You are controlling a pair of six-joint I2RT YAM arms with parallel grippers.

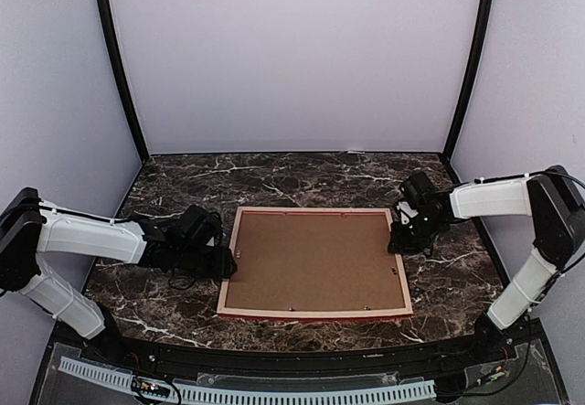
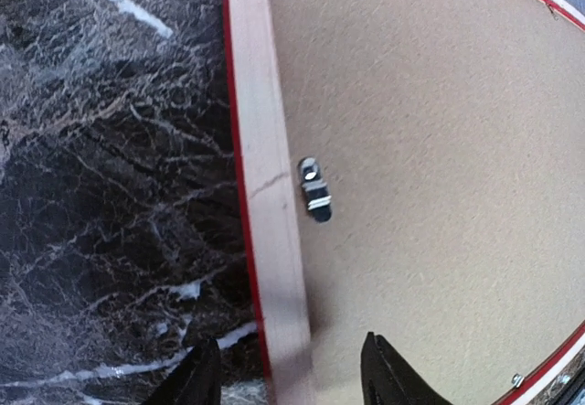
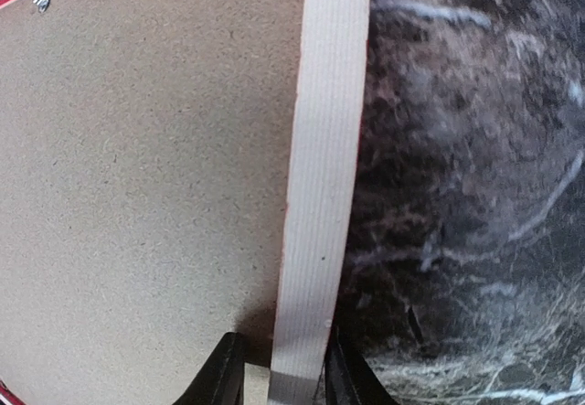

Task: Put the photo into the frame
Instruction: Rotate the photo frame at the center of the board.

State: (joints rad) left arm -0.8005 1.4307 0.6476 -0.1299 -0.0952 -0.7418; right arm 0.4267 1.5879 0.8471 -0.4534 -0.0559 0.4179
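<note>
The frame [image 1: 315, 313] lies face down on the marble table, pale wood back up, with red showing at its edges. The plain brown backing board [image 1: 315, 261] fills it. The photo is not visible in any view. My left gripper [image 1: 224, 261] is open and straddles the frame's left rail [image 2: 270, 176], one finger over the marble and one over the board, gripper [image 2: 288, 373] clear of the rail. My right gripper [image 1: 398, 240] is part open around the frame's right rail [image 3: 322, 149], fingers on both sides, gripper [image 3: 283, 368].
A small metal turn clip [image 2: 314, 189] sits on the backing board [image 2: 430, 149] just inside the left rail. Another clip [image 3: 41, 1] shows at a far corner. Dark marble table [image 1: 302, 176] surrounds the frame, with purple walls behind and at both sides.
</note>
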